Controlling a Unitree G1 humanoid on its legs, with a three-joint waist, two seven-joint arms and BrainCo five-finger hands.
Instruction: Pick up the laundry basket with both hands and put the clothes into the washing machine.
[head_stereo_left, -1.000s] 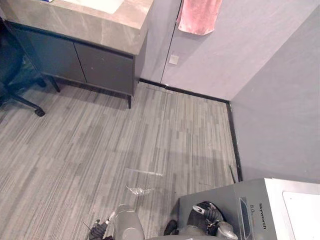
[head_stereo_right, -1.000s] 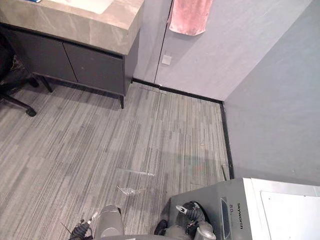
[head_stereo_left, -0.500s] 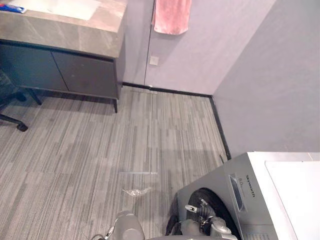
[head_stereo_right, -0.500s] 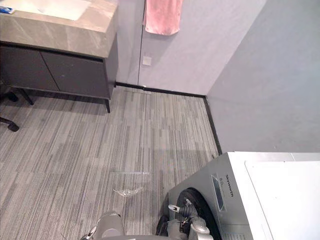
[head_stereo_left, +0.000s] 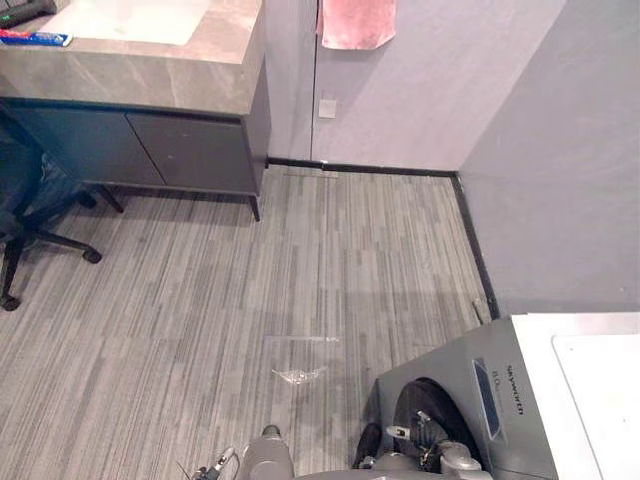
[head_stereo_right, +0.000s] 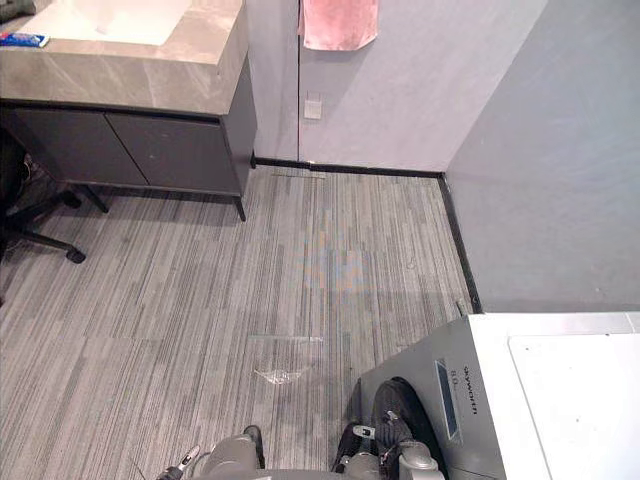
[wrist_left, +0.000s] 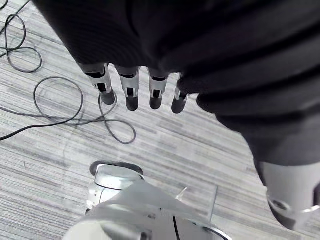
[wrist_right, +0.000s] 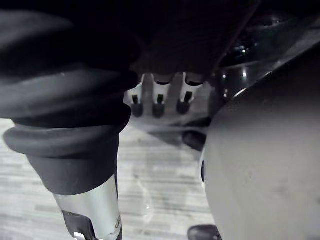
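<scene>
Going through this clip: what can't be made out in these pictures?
Washing machine: cut by the head views' right and bottom edges; the inside of its drum opening is too dark to read.
Pink towel: cut by the top edge.
Office chair: cut by the left edge.
Tube on the vanity counter: too small to identify.
Right robot hand: dim in its wrist view, mostly under its cover.

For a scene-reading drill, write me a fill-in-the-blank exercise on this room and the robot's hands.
The towel hanging on the wall is ___ in colour.
The washing machine stands on the robot's ___ side.
The left hand, its fingers straight, holds ___.
The right hand has relaxed fingers around no object, so it is ___, not shut.
Missing words: pink; right; nothing; open.
</scene>
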